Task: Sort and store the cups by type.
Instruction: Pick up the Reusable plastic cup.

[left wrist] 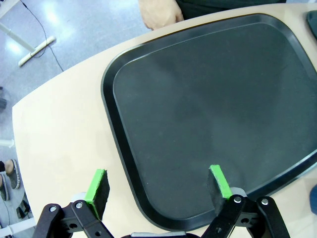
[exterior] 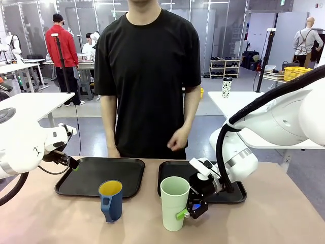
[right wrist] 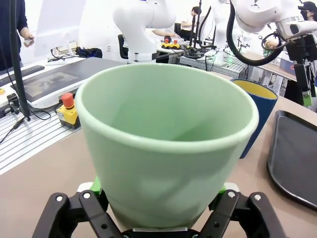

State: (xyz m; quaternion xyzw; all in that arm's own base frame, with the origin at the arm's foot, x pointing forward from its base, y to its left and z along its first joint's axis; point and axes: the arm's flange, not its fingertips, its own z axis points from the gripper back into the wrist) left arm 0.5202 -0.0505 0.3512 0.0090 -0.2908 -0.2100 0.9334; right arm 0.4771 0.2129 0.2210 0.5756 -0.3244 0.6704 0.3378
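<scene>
A tall mint-green tumbler [exterior: 174, 202] stands on the table in front of the right black tray [exterior: 172, 170]. My right gripper [exterior: 190, 209] is shut on its lower part. In the right wrist view the tumbler [right wrist: 163, 148] sits between the green pads [right wrist: 97, 185]. To its left, in front of the left black tray [exterior: 127, 170], stands a dark blue mug [exterior: 110, 200] with a yellow inside, its handle towards me; it also shows as the mug [right wrist: 258, 115] behind the tumbler. My left gripper [exterior: 72, 163] hangs open and empty over the left tray's [left wrist: 213, 99] edge, as its own view of that gripper [left wrist: 158, 186] shows.
A person in a black shirt stands at the far side behind the trays, one hand [exterior: 177, 139] hanging by the table edge and the other hand [left wrist: 158, 12] raised in front of the waist. A white spotted cup [exterior: 226, 87] stands on a table farther back. A red-button box [right wrist: 68, 110] sits on my side.
</scene>
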